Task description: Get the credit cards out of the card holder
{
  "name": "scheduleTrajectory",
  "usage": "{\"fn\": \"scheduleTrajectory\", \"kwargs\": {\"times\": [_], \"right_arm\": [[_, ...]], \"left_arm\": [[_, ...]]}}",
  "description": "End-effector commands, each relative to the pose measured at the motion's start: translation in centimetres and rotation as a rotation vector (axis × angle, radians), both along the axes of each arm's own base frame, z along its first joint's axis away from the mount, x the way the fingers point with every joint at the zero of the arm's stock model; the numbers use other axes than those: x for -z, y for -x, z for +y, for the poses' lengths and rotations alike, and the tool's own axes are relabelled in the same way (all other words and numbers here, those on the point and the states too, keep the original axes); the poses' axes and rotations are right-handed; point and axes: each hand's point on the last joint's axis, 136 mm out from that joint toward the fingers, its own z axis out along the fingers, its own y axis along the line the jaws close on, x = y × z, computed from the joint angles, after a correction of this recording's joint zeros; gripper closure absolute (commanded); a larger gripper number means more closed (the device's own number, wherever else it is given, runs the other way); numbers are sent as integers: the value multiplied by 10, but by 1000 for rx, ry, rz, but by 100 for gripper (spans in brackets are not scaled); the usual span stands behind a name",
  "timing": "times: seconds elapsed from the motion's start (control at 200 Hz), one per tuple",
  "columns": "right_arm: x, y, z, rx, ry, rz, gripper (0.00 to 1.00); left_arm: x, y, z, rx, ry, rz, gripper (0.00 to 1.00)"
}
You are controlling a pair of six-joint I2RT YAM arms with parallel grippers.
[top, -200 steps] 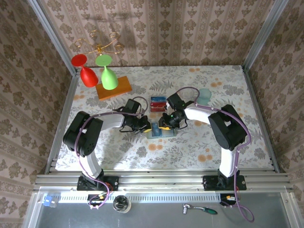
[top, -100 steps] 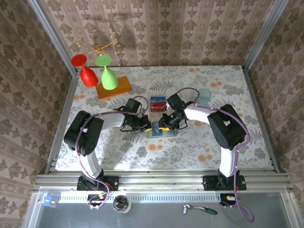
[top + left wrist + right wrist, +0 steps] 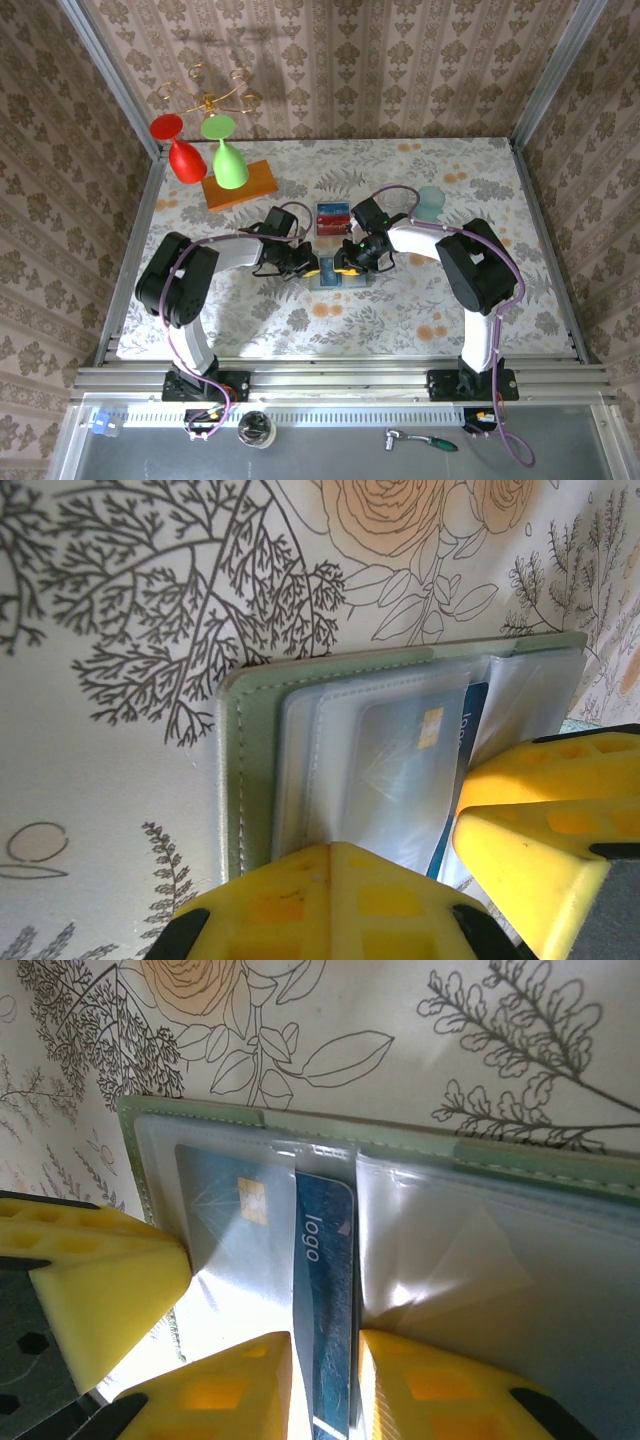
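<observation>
Patterned wallpaper is closing in a floral worktop (image 3: 450, 300) on three sides. Near its middle a sage-green holder (image 3: 341, 282) is lying open and flat, and both arms are reaching in over it, one from each side.

On the holder's left half, the left hand (image 3: 306, 268) is pinching the clear sleeves. Opposite it, the right hand (image 3: 325, 1380) is part open over a blue card (image 3: 322, 1260) printed "logo", with a yellow finger sitting at each side of it. That card is sticking partway out of a middle sleeve, towards the hand. A second card (image 3: 228, 1210), greyish-blue with a gold chip, is sitting fully inside the neighbouring sleeve.

Just beyond the holder, loose cards (image 3: 332, 217), red and blue, are lying on the worktop. A teal cup (image 3: 431, 203) is standing at the right rear. At the left rear an orange block (image 3: 240, 186) is lying near a red glass (image 3: 184, 156) and a green glass (image 3: 228, 160).
</observation>
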Motion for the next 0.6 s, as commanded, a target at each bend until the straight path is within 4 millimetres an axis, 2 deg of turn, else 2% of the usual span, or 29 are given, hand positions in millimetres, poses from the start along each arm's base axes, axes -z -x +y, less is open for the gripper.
{"fn": "scheduleTrajectory", "kwargs": {"times": [0.0, 0.295, 0.595], "right_arm": [[11, 4, -3, 13, 7, 43, 73], [-5, -4, 5, 58, -118, 37, 74], [-17, -8, 4, 85, -190, 22, 81]], "left_arm": [[21, 8, 12, 8, -68, 52, 100], [23, 8, 12, 7, -71, 53, 100], [24, 9, 12, 8, -69, 55, 100]]}}
